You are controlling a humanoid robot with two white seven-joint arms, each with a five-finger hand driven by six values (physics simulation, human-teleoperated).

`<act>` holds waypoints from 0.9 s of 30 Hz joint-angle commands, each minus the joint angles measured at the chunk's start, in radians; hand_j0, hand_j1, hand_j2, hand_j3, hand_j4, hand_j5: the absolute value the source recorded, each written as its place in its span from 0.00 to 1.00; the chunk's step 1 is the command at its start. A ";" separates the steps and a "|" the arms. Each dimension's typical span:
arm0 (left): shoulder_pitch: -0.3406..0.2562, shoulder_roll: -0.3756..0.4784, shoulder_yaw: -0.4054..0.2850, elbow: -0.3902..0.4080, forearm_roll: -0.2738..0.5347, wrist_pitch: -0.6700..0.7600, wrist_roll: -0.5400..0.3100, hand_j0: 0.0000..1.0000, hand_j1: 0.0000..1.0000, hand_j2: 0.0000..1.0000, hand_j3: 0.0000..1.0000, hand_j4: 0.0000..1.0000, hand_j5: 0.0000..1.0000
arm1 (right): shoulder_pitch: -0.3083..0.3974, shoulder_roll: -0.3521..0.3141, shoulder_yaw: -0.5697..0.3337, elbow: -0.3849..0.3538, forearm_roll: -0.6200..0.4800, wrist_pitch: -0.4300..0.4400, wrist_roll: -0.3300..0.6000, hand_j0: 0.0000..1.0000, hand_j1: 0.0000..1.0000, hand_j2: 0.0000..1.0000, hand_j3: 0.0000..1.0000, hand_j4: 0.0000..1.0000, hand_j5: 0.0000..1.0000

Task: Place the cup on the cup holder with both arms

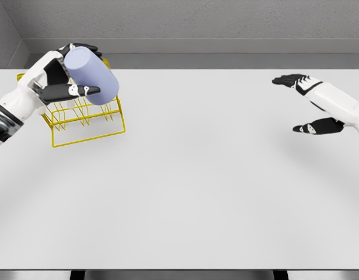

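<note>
Bare table (185, 198) sits closest to me; my left hand (53, 79) has its fingers wrapped round the lilac cup (93, 76), tilted above the yellow cup holder (86, 119); right hand (316, 105) hangs splayed, empty, well apart; placing step, I reckon; next I lower it onto the prongs.
</note>
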 commanded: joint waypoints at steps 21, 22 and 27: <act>0.003 -0.008 -0.016 0.018 0.001 0.000 0.000 0.68 0.68 0.68 0.68 0.68 0.68 | 0.000 -0.001 0.000 0.000 -0.008 0.003 -0.001 1.00 1.00 1.00 1.00 1.00 1.00; 0.003 -0.008 -0.016 0.020 0.001 0.002 0.000 0.68 0.68 0.68 0.68 0.68 0.68 | 0.000 -0.001 0.000 0.000 -0.008 0.003 -0.001 1.00 1.00 1.00 1.00 1.00 1.00; 0.003 -0.008 -0.017 0.020 -0.002 0.003 0.000 0.81 0.81 0.81 0.81 0.81 0.81 | 0.000 -0.001 0.000 0.000 -0.008 0.003 -0.001 1.00 1.00 1.00 1.00 1.00 1.00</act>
